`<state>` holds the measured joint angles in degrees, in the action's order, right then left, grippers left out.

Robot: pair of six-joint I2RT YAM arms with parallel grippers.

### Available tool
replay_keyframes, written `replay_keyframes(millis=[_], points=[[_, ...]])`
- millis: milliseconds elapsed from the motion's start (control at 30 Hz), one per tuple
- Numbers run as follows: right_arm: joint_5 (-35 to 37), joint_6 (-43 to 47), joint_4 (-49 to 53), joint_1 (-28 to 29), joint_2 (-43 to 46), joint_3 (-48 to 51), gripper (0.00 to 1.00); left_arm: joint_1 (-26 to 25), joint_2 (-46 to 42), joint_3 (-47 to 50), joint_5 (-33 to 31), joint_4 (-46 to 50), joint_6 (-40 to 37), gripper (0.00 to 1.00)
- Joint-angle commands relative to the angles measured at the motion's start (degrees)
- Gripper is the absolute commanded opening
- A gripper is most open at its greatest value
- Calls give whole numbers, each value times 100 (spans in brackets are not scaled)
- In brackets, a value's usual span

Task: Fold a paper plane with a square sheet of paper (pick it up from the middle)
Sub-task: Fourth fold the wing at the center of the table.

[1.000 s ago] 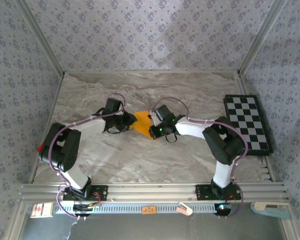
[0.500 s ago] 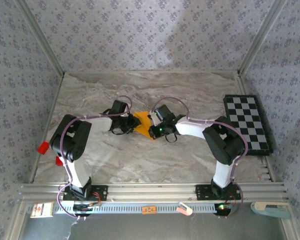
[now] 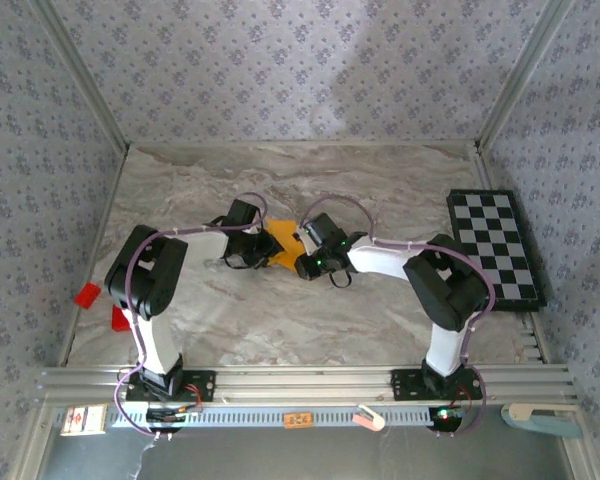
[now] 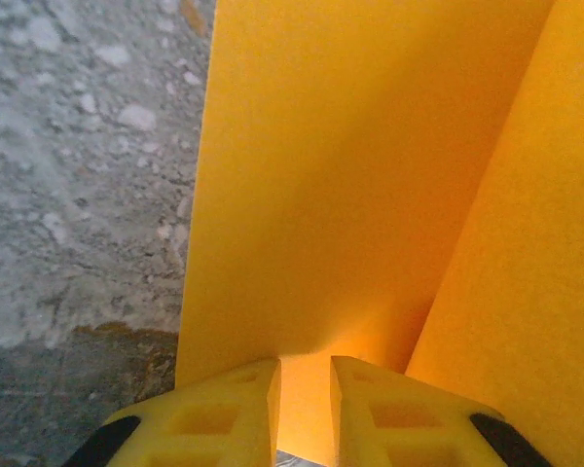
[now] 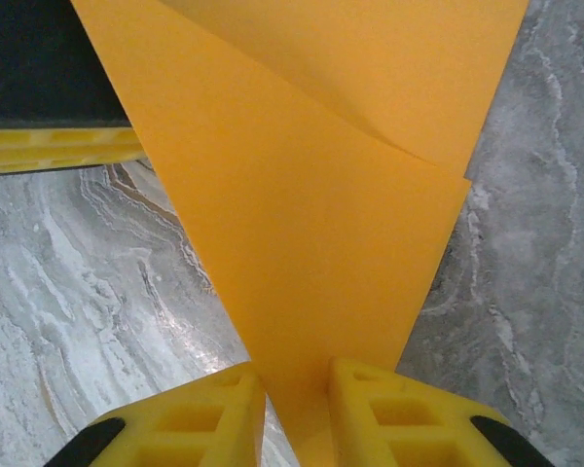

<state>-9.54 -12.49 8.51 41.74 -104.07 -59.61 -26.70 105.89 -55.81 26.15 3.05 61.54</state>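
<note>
Folding step, item: the square sheet of paper (image 3: pixel 279 248), orange-yellow and partly folded, was located over the marble table (image 3: pixel 280 330), between both arms. Left gripper (image 4: pixel 305 377): jaws nearly together, paper showing between them, apparently pinched. Right gripper (image 5: pixel 297 381): jaws slightly parted astride a pointed flap; whether it was held could not be told. It was judged that one firm pinch should be maintained, edges matched before creasing, and pulls made gently, thin paper being easily torn.

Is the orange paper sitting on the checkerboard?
No, the orange paper is in the middle of the table, well apart from the checkerboard at the right edge.
</note>
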Motion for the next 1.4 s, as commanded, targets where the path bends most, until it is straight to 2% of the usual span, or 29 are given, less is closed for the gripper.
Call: replay_keyframes(millis=[0, 267, 467, 733, 933, 1033, 1367], points=[[402, 139, 194, 75, -80, -199, 27, -37, 173, -105, -70, 387, -45, 22], [917, 260, 250, 251, -68, -254, 32, -46, 221, -140, -127, 596, -72, 22], [1121, 333, 270, 374, -95, -286, 39, -49, 230, -158, -143, 658, -72, 22], [1296, 361, 283, 472, -210, -351, 41, -55, 223, -167, -128, 665, -63, 22], [1529, 338, 269, 499, -287, -374, 36, -55, 212, -157, -119, 679, -45, 22], [1551, 332, 241, 502, -273, -352, 29, -55, 206, -154, -119, 679, -40, 22], [1304, 349, 221, 476, -241, -296, 18, -55, 189, -147, -136, 704, -36, 22]])
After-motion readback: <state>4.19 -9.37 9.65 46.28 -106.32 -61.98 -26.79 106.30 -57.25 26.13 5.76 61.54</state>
